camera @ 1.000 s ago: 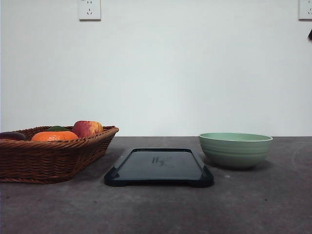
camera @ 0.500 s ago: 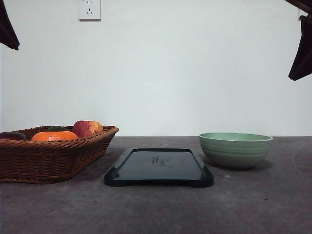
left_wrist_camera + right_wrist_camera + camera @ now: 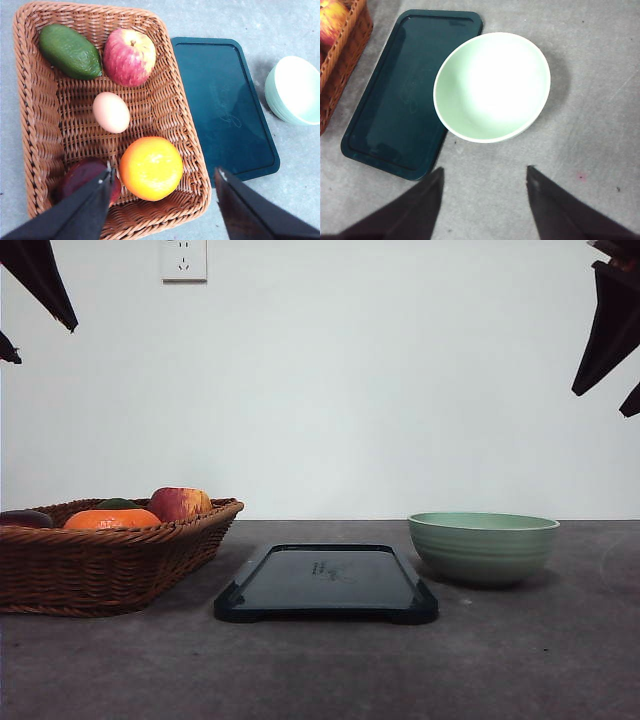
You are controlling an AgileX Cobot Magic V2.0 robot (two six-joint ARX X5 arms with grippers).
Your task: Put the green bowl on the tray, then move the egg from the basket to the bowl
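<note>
My left gripper (image 3: 162, 175) hangs high over the basket (image 3: 35, 115) with its jaws spread wide and nothing between them. Straight below the gap lies an orange (image 3: 151, 168), and a dark red-purple fruit (image 3: 85, 175) sits just under my left-hand fingertip (image 3: 102, 182). Beyond the orange, further from the jaws, the egg (image 3: 111, 112) rests on the wicker floor, bare on every side and touching no other fruit. Past it lie a red apple (image 3: 129, 56) and a green avocado (image 3: 70, 51), side by side against the far rim.

My right gripper (image 3: 485, 175) is likewise parted and holds nothing, poised well above the grey table (image 3: 600, 150). The green bowl (image 3: 492, 86) stands upright and empty ahead of those jaws, on the table itself. The tray (image 3: 400, 100) lies just beside it; seen from above the bowl's rim overlaps the tray's edge, but in the front view the bowl (image 3: 483, 546) stands clear of the tray (image 3: 326, 583). The tray's surface is bare, and it lies between bowl and basket (image 3: 100, 560). Nothing stands between either pair of jaws and the things beneath them.
</note>
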